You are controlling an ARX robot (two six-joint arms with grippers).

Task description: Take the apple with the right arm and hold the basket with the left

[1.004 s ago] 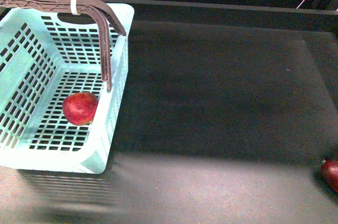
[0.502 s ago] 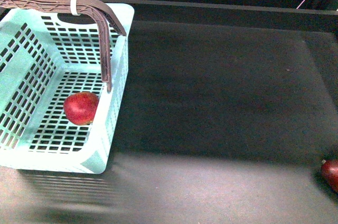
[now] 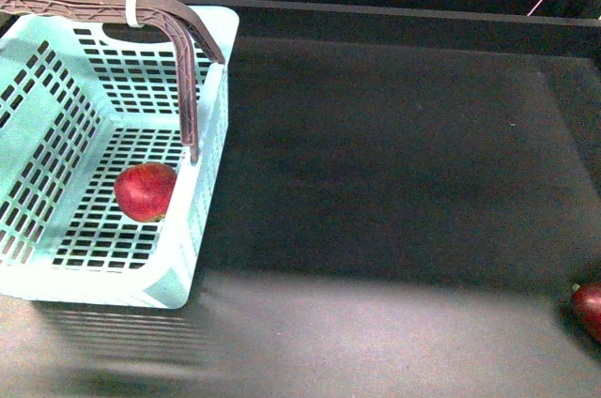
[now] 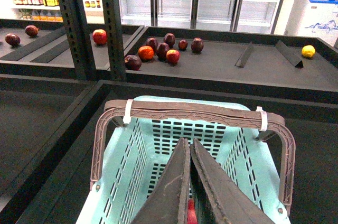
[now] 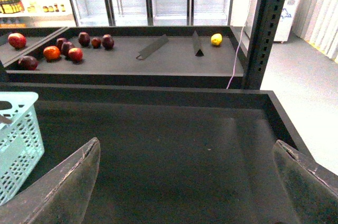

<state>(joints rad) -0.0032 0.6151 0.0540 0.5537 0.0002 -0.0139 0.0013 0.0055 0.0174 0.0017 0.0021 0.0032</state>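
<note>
My left fingers are pressed tight together with nothing between them. They hang back on the near side of the basket and its brown handle. They are not holding the basket.

My right fingers are spread wide apart and hold nothing. They hang over the bare dark worktop, well away from the basket.

The apple lies inside the basket, on the slotted floor, near the wall on my right side. I can see a sliver of red past my left fingers too. A darker apple sits at the far right edge of the worktop.

Here is what could go wrong. The darker apple is much closer to my right arm, so I might grab the wrong one. To get the right apple, my right arm must reach across into the basket. It could bump the raised handle or the wall. Nothing holds the basket now, so I think a bump could slide it. The apple is round and could roll away. Both my arms could also crowd each other over the basket.
</note>
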